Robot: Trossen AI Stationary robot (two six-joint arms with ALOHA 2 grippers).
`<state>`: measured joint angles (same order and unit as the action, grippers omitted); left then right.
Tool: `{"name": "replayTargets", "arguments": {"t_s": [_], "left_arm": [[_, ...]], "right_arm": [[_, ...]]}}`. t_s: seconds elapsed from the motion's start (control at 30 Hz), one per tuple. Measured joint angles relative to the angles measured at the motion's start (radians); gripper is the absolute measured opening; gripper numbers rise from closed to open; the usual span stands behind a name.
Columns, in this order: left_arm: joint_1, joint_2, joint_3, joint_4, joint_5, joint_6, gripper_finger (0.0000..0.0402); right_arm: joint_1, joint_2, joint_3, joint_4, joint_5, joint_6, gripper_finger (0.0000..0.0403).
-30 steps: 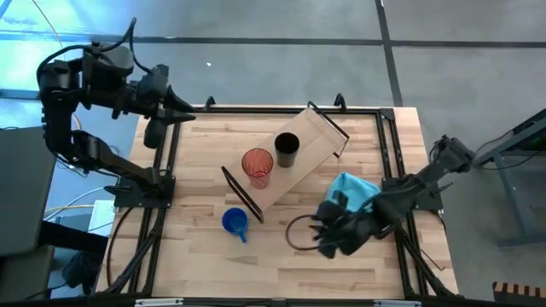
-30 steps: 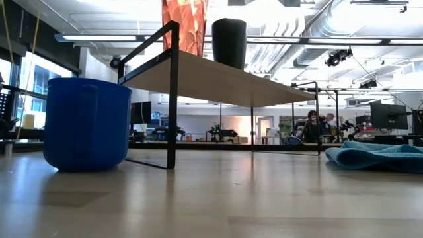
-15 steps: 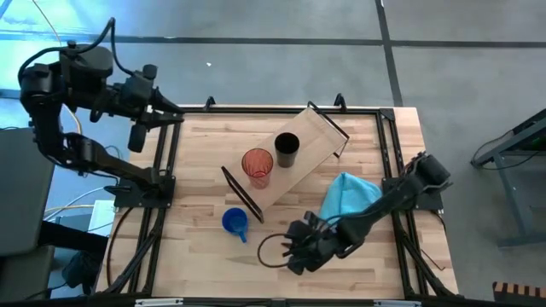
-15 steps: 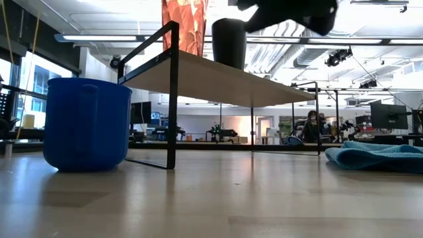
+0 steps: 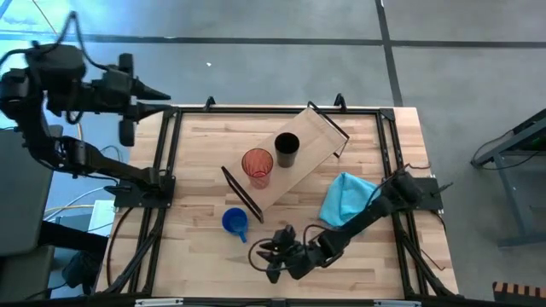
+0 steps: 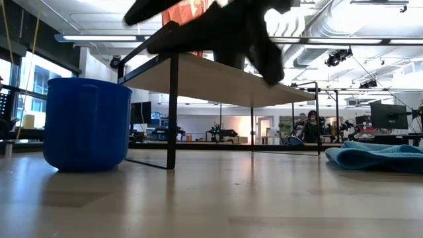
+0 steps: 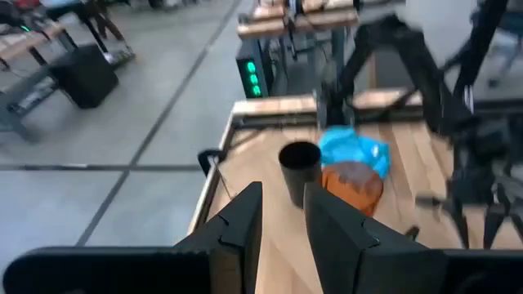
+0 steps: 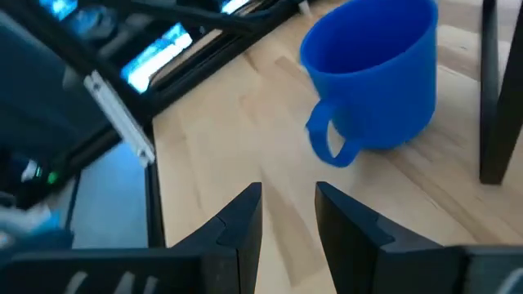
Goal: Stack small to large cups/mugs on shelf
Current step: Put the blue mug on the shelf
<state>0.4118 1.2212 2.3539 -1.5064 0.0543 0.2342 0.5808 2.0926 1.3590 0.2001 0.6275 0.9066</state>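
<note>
The shelf (image 5: 294, 162) stands slantwise in the middle of the table. The orange-red tumbler (image 5: 257, 166) and the black cup (image 5: 287, 149) stand upright on its board. The blue mug (image 5: 235, 223) stands on its base on the tabletop beside the shelf's near bracket, with its handle (image 8: 327, 147) turned toward my right gripper. My right gripper (image 5: 269, 256) hovers to the mug's right by the near edge, open a little and empty. My left gripper (image 5: 164, 96) hangs off the table's far left corner, narrowly open and empty.
A light blue cloth (image 5: 348, 198) lies crumpled on the table's right part, under my right arm. Black rails (image 5: 166, 162) frame the tabletop. The shelf's black bracket leg (image 8: 494, 90) stands close beside the mug. Bare wood lies along the near edge.
My right gripper has swept from beside the cloth toward the table's left along the near edge, ending close to the blue mug. My left arm has drawn back toward the left, off the table. The cups, mug and shelf have stayed in place.
</note>
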Motion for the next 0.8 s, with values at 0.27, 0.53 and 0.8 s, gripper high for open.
{"name": "replayTargets", "arguments": {"t_s": [0.27,0.53,0.8], "left_arm": [[0.0,-0.08,0.002,0.061,-0.036,-0.098,0.0083],[0.0,-0.152,0.002,0.07,-0.01,-0.088,0.0083],[0.0,-0.223,-0.016,0.056,0.171,-0.122,0.0083]], "right_arm": [[-0.045,0.066,0.0,0.091,0.05,0.016,0.0106],[-0.071,0.085,0.002,0.129,0.009,-0.033,0.0106],[-0.076,0.085,0.002,0.123,0.015,-0.09,0.0106]]}}
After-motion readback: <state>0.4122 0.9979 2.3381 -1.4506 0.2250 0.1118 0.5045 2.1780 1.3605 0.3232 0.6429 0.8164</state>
